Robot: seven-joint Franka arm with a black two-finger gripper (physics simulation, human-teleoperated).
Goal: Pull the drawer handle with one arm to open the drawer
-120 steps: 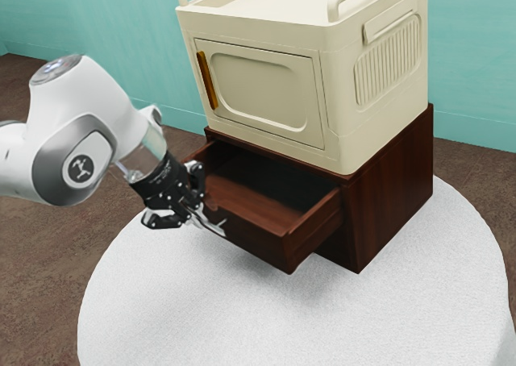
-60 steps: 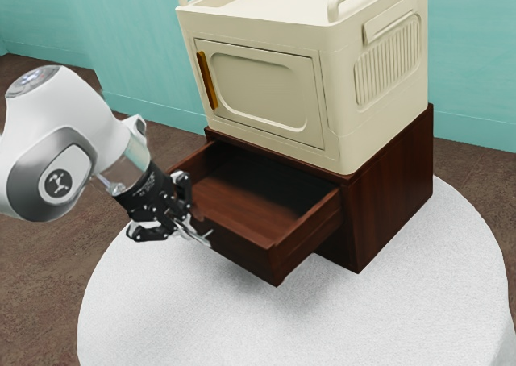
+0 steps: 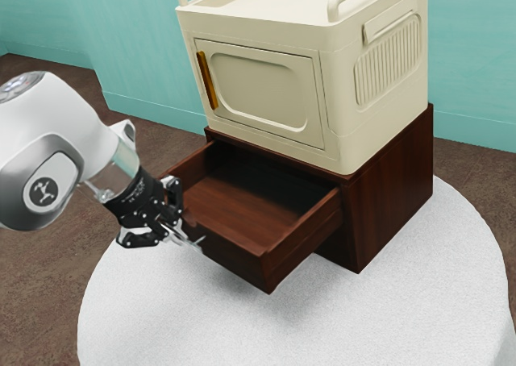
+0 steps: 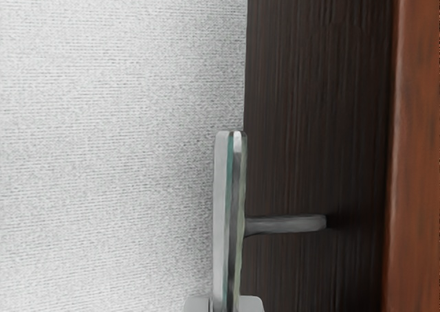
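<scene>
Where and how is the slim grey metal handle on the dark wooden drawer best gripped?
Probably by its long bar, pinched across the narrow width, coming from in front of the drawer: the bar stands off the drawer's front on a post.

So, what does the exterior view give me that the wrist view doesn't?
Exterior view adds: the arm and claw at the handle, the drawer's open interior, the brown cabinet it slides from, the cream unit on top with its amber handle, and the teal wall.

Wrist view adds: the short post joining the handle to the drawer front, and that front's fine vertical grain.

Both: the handle, the drawer front, its reddish-brown top edge and the white tabletop.
</scene>
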